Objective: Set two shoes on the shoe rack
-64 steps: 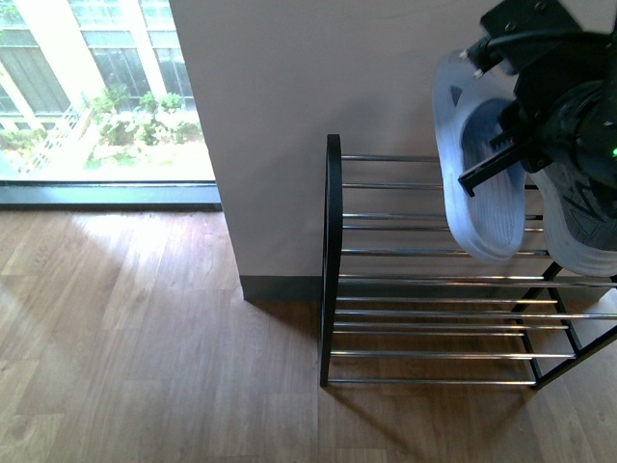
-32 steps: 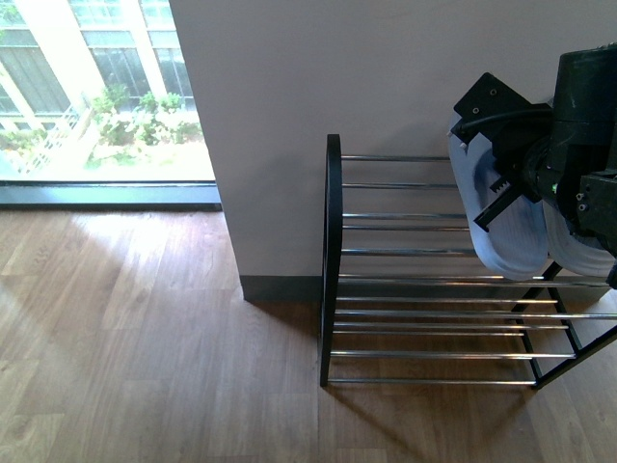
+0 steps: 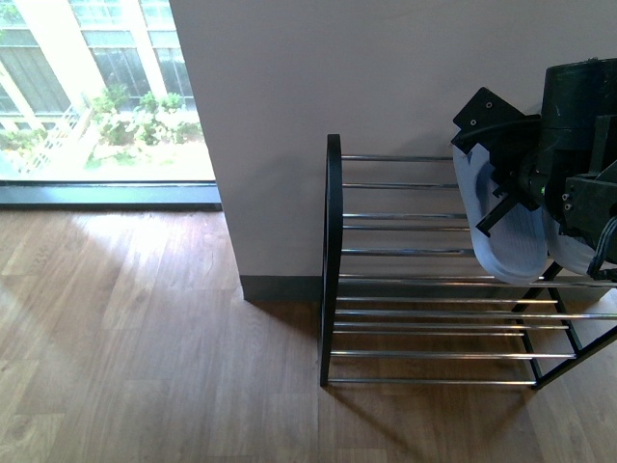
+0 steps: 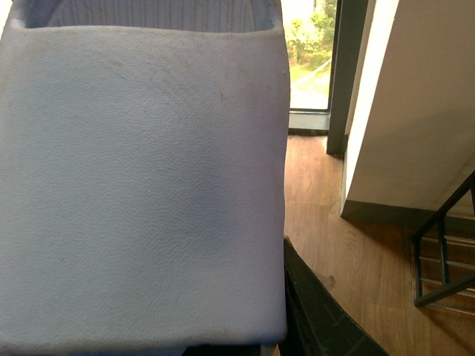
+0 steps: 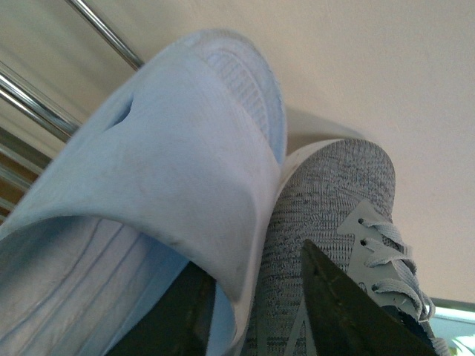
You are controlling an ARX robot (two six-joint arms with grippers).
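The pale blue slide (image 3: 501, 227) hangs at the right of the front view, heel end down, over the upper bars of the shoe rack (image 3: 333, 260). It looks light and rubbery, bendy at the strap, so the broad strap is the sensible place to hold. In the left wrist view another slide's strap (image 4: 141, 185) fills the picture; I cannot tell how the left gripper's claw stands. In the right wrist view the slide (image 5: 163, 185) on the rack lies against a grey knit sneaker (image 5: 326, 215), soft-topped with a stiffer sole; 2 dark fingers (image 5: 349, 311) show beneath, the right gripper opening at the slide's strap. The chrome bars are thin and gapped, so a narrow toe could slip through. Open room lies left along the rack; the wall (image 3: 386, 77) stands close behind.
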